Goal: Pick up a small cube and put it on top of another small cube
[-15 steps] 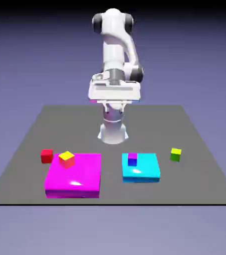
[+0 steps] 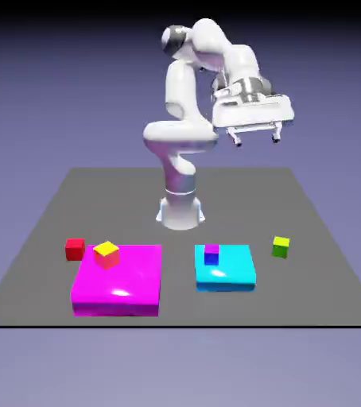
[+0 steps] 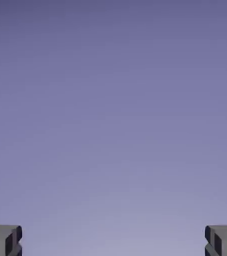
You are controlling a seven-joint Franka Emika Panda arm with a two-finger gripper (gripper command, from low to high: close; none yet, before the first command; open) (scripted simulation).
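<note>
The small lime-green cube (image 2: 281, 246) sits alone on the grey table (image 2: 48, 222) toward the exterior view's right. A small red cube (image 2: 75, 249) rests on the table at the left. My gripper (image 2: 256, 141) hangs high above the table, up and to the right of the arm's base, well above the green cube, open and empty. In the hand view my fingertips (image 3: 3, 240) stand wide apart at the bottom corners with only the blue-violet backdrop between them; no cube shows there.
A large magenta block (image 2: 128, 282) carries a yellow cube (image 2: 106, 253) on its far left corner. A cyan block (image 2: 230, 270) carries a small purple cube (image 2: 211, 253). The arm's base (image 2: 180, 211) stands behind them.
The hand has swung from the middle above the base up and toward the exterior view's right. The cubes have not moved.
</note>
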